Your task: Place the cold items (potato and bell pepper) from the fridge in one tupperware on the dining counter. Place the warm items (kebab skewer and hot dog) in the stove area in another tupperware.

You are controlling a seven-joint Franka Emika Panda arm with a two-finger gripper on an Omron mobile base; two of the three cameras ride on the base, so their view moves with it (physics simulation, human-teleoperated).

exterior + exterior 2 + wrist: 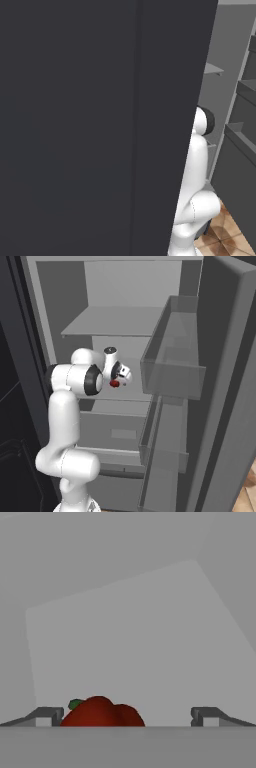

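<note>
Inside the fridge [125,321], the gripper [122,717] hangs with jaws spread wide around the bell pepper [102,712], apparently lined up to pinch it.

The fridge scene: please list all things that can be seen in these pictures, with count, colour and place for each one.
fridge: one, grey, open in front of the robot, with pale inner shelves.
fridge door: one, grey, swung open at the right of the right base view.
door bins: three, translucent grey, on the inner side of the door, one above the other.
bell pepper: one, red with a green stem, on a fridge shelf, between the finger tips and nearer the left one in the hand view.
floor: brown tiles, at the bottom right of the left base view.
arm: one, white with dark joints, reaching into the fridge.
gripper: one, dark jaws open around the bell pepper.
</note>
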